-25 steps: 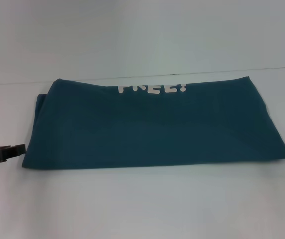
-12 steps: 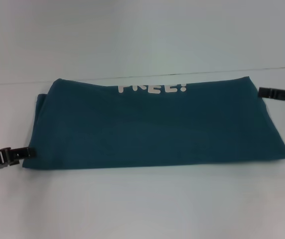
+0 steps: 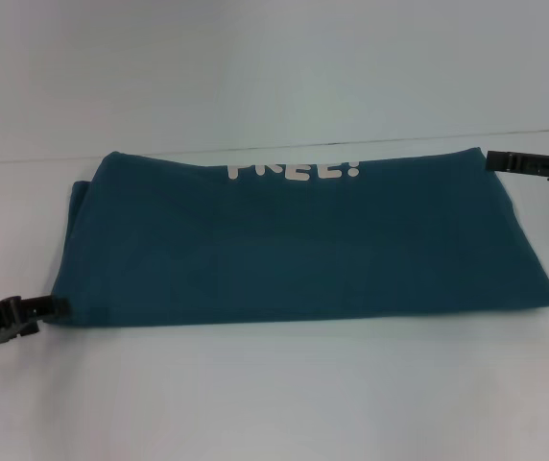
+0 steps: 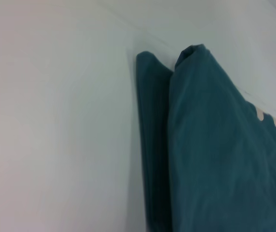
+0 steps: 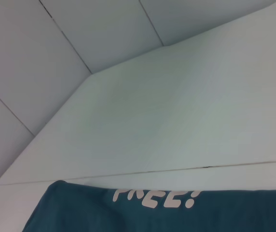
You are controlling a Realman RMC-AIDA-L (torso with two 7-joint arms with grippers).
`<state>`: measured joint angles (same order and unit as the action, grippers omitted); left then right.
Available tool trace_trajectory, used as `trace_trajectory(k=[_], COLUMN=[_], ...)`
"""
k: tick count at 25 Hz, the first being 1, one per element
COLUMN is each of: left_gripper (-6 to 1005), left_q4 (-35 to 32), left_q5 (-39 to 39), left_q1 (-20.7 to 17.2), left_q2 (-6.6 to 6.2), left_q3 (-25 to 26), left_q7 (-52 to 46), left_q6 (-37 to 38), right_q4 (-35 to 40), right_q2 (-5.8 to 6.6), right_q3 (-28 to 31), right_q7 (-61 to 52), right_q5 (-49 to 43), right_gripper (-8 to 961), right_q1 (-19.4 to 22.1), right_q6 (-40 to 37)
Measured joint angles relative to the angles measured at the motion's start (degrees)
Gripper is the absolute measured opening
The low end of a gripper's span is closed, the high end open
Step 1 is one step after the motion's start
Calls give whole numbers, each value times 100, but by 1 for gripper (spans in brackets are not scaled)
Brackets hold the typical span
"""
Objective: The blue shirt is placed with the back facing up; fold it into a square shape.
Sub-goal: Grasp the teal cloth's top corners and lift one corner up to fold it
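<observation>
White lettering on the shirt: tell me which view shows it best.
The right wrist view: the white lettering on the blue shirt sits large and readable there. The head view shows only its lower part at the far fold. The left wrist view catches just a few pale marks.

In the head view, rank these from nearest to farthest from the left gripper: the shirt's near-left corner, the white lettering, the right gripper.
1. Blue shirt's near-left corner, right at the left gripper.
2. White lettering, far edge, mid-shirt.
3. Right gripper, at the far-right corner.
</observation>
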<state>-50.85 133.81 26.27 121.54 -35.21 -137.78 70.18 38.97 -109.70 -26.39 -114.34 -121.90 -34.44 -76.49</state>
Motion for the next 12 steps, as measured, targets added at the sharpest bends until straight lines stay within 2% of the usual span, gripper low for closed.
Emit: trace_trajectory(k=[12], left_gripper=[623], left_q4=[412], left_q5=[112], left_q1=[216], left_q2=[-54], left_q3=[-69], left_q7=[34], left_q6=[-323], right_q4=[35], right_q2=[4], right_q3=[-24], right_q7=[0], right_q5=[0], right_gripper=[865], right_q1=[36], right_q6=[-20])
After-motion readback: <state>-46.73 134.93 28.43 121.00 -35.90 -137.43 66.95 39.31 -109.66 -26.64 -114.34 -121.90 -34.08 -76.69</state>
